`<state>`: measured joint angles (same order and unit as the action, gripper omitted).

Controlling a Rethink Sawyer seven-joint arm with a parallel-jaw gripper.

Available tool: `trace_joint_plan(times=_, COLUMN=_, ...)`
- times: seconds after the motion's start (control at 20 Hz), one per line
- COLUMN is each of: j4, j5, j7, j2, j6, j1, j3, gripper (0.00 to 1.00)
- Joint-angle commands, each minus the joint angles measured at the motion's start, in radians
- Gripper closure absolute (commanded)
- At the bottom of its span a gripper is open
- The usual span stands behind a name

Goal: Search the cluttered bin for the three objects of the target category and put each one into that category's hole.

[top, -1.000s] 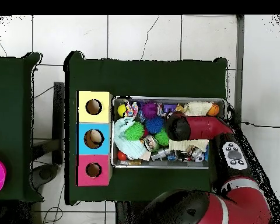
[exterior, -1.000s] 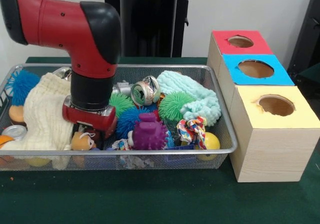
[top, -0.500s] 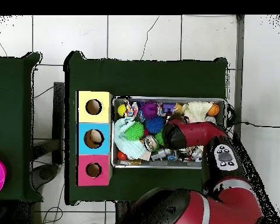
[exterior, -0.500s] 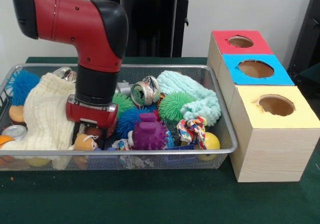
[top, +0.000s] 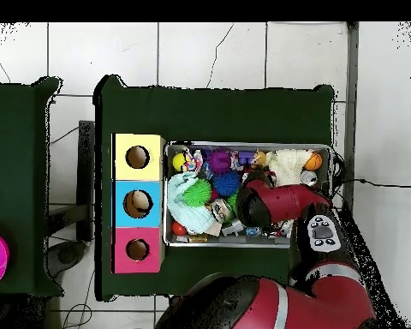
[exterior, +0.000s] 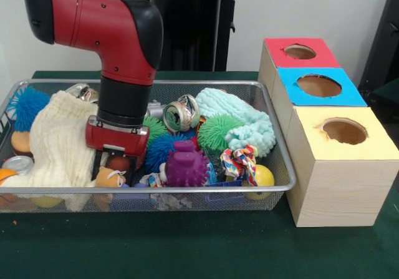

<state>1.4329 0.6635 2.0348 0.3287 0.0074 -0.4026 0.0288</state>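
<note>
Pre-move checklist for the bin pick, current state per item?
1. Gripper state: open, fingers spread below the red wrist.
2. Anything held: cannot tell.
3. Gripper over the mesh bin: ok, low among the clutter beside the cream knit cloth.
4. Holes open: yellow box and red box ok; blue box has something showing inside.
5. Route to the boxes: ok above the bin, purple spiky toy and mint knit cloth sit low between.

Dark green cloth covers the surface beneath and all round the gripper. Behind it, a plain pale wall. Floor of large white tiles with dark grout and hairline cracks. A second green-covered surface stands well apart, cables trailing across the gap between.
</note>
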Motion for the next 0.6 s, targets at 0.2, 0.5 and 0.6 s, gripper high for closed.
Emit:
trace_joint_plan(times=0.2, j4=-0.067, j5=-0.022, j7=0.128, j2=0.041, j6=-0.297, j1=-0.002, j3=-0.129, gripper=0.0)
trace_joint_plan(times=0.5, j4=-0.069, j5=-0.025, j7=0.126, j2=0.03, j6=-0.348, j1=-0.007, j3=-0.13, gripper=0.0)
trace_joint_plan(times=0.6, j4=-0.087, j5=-0.038, j7=0.119, j2=0.01, j6=-0.375, j1=0.0, j3=-0.118, gripper=0.0)
